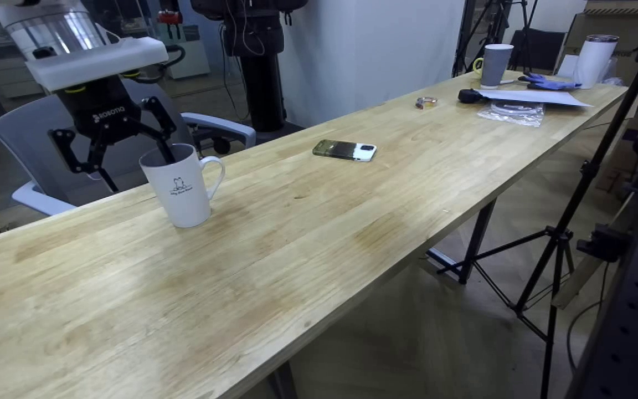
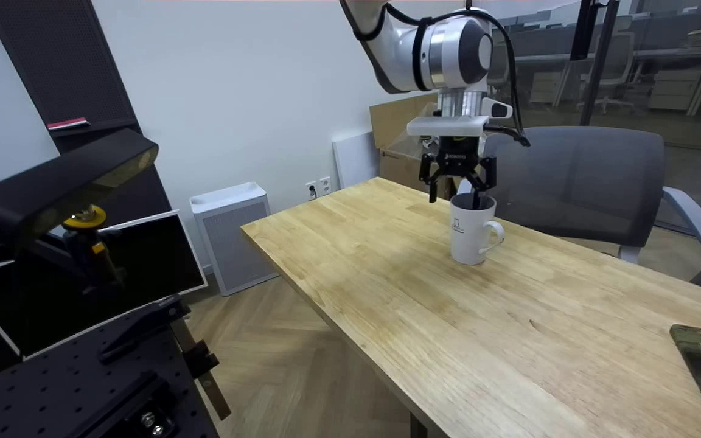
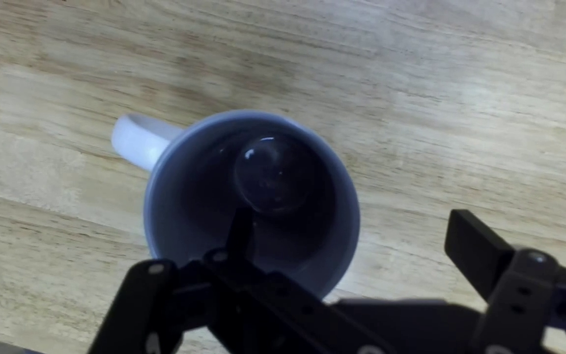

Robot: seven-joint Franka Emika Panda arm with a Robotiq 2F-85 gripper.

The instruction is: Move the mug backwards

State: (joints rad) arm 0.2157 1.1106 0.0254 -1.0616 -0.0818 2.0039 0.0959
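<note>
Straddling the rim of a white mug [image 1: 181, 191], the wide-spread tool [image 1: 142, 175] has one finger inside, one outside, probably so closing pinches the wall. The mug stands upright on the counter [image 1: 308, 238] near its edge, handle clear of the outer finger.

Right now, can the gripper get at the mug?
Probably yes: the open gripper has one finger inside the mug and the other finger outside, the wall between them. The handle is opposite the outer finger, out of the way. Can't tell whether the inner finger touches.
</note>
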